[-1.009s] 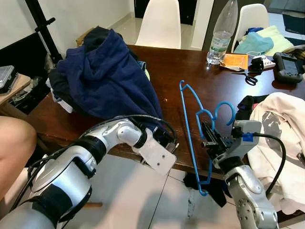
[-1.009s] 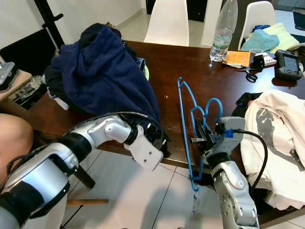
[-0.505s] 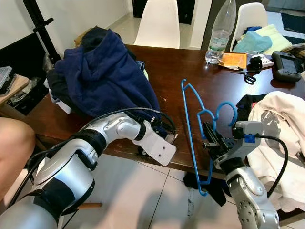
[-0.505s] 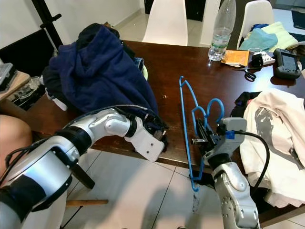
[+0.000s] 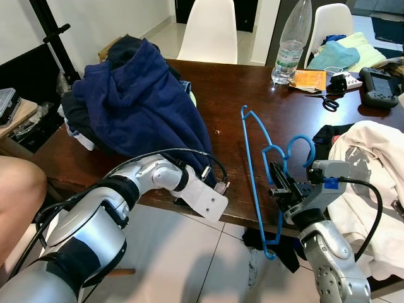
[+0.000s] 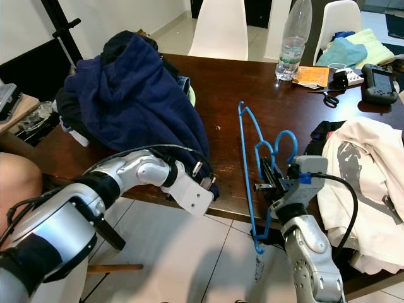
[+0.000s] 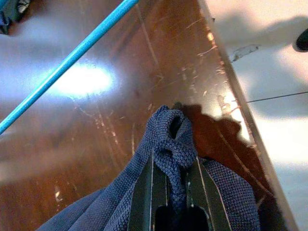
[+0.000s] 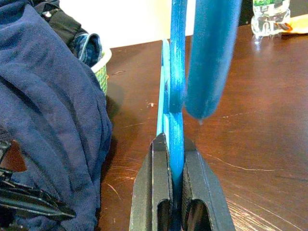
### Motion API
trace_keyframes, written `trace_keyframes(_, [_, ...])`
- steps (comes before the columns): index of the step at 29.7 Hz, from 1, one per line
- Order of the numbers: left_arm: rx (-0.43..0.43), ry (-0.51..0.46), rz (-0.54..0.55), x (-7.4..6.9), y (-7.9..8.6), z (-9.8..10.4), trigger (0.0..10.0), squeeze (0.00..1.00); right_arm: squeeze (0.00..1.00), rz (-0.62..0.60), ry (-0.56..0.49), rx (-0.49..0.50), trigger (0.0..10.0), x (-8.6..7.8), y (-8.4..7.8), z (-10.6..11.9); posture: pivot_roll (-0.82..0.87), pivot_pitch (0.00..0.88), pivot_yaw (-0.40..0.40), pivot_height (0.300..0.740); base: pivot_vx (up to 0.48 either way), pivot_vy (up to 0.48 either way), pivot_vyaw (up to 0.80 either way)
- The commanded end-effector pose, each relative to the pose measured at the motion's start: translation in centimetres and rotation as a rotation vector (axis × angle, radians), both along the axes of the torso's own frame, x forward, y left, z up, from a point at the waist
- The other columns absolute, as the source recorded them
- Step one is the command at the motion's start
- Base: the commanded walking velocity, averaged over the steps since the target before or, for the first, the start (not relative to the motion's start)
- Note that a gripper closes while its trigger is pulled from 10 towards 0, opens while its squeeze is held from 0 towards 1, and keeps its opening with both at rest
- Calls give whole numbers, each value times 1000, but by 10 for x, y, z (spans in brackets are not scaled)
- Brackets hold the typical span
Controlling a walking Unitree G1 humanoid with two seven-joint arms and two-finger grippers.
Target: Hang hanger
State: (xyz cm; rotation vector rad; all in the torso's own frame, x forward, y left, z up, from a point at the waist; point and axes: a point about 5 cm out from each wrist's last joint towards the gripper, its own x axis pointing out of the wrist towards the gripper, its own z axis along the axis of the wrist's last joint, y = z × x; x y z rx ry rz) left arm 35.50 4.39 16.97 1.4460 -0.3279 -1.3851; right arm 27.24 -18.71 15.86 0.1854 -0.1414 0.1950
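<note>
A person's bare knee (image 5: 19,183) shows at the far left, beside the dark wooden table (image 5: 227,88). A navy hoodie (image 5: 142,101) lies heaped on the table's left part, its hem reaching the near edge. There the left gripper (image 7: 172,190) pinches a bunched fold of that navy fabric between its two black fingers (image 7: 142,192), right at the table edge. To the right, the blue hanger (image 5: 252,164) stands tilted over the near edge, its hook curling up and its lower corner hanging below the tabletop. The right gripper (image 8: 174,159) is clamped on the hanger's thin bar. A cream garment (image 5: 372,164) lies at the far right.
</note>
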Motion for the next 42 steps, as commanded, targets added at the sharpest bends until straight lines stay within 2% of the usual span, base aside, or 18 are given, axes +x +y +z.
trace_keyframes(1, [4, -4, 10, 2, 0, 1, 0, 0, 0, -11, 15, -6, 10000, -3, -3, -2, -47, 175, 78, 740, 0, 0, 0])
trace_keyframes(4, [-216, 39, 69, 9, -6, 32, 0, 0, 0, -12, 15, -3, 10000, -3, -2, -2, -41, 175, 81, 740, 0, 0, 0])
trace_keyframes(5, [-216, 39, 69, 9, -6, 32, 0, 0, 0, -12, 15, -3, 10000, -3, -2, -2, -41, 175, 81, 740, 0, 0, 0])
trace_keyframes(6, [-383, 75, 100, 14, -8, 58, 0, 0, 0, -13, 15, -1, 10000, -3, -2, -3, -38, 174, 81, 740, 0, 0, 0])
trace_keyframes(7, [-383, 75, 100, 14, -8, 58, 0, 0, 0, -13, 15, -1, 10000, -3, -2, -3, -38, 174, 81, 740, 0, 0, 0])
trace_keyframes(8, [-589, 109, 118, 20, -7, 94, 0, 0, 0, -13, 15, 1, 10000, -2, -1, -3, -32, 174, 81, 740, 0, 0, 0])
trace_keyframes(9, [-589, 109, 118, 20, -7, 94, 0, 0, 0, -13, 15, 1, 10000, -2, -1, -3, -32, 174, 81, 740, 0, 0, 0])
trace_keyframes(10, [-776, 133, 123, 23, -1, 130, 0, 0, 0, -12, 15, 3, 10000, -1, -1, -3, -22, 171, 78, 740, 0, 0, 0])
trace_keyframes(13, [-1145, 178, 118, 23, 26, 205, 0, 0, 0, -8, 16, 9, 10000, 1, 1, -4, -14, 171, 78, 740, 0, 0, 0])
trace_keyframes(16, [-1410, 258, 161, 24, 52, 251, 0, 0, 0, 0, 18, 14, 10000, 3, 3, -6, 7, 169, 76, 740, 0, 0, 0])
trace_keyframes(19, [-1555, 338, 196, 26, 68, 269, 0, 0, 0, 3, 19, 16, 10000, 4, 5, -6, 15, 166, 75, 740, 0, 0, 0])
trace_keyframes(20, [-1724, 428, 247, 28, 88, 287, 0, 0, 0, 8, 19, 19, 10000, 5, 6, -6, 23, 165, 74, 740, 0, 0, 0])
trace_keyframes(21, [-1724, 428, 247, 28, 88, 287, 0, 0, 0, 8, 19, 19, 10000, 5, 6, -6, 23, 165, 74, 740, 0, 0, 0])
trace_keyframes(25, [-2136, 593, 415, 31, 150, 297, 0, 0, 0, 21, 19, 24, 10000, 8, 10, -7, 34, 158, 70, 740, 0, 0, 0])
trace_keyframes(30, [-2196, 607, 482, 35, 164, 279, 0, 0, 0, 27, 20, 21, 10000, 9, 10, -7, 33, 154, 65, 740, 0, 0, 0])
trace_keyframes(36, [-2166, 697, 506, 38, 152, 258, 157, 0, 0, 32, 20, 18, 10000, 10, 10, -7, 32, 151, 57, 740, 0, 0, 0])
trace_keyframes(38, [-2055, 722, 536, 40, 130, 233, 3569, 0, 0, 37, 21, 15, 10000, 10, 11, -7, 33, 151, 54, 740, 0, 0, 0])
trace_keyframes(42, [-1970, 796, 559, 37, 105, 205, 5608, 0, 0, 43, 21, 11, 10000, 11, 11, -8, 37, 152, 48, 740, 0, 0, 0])
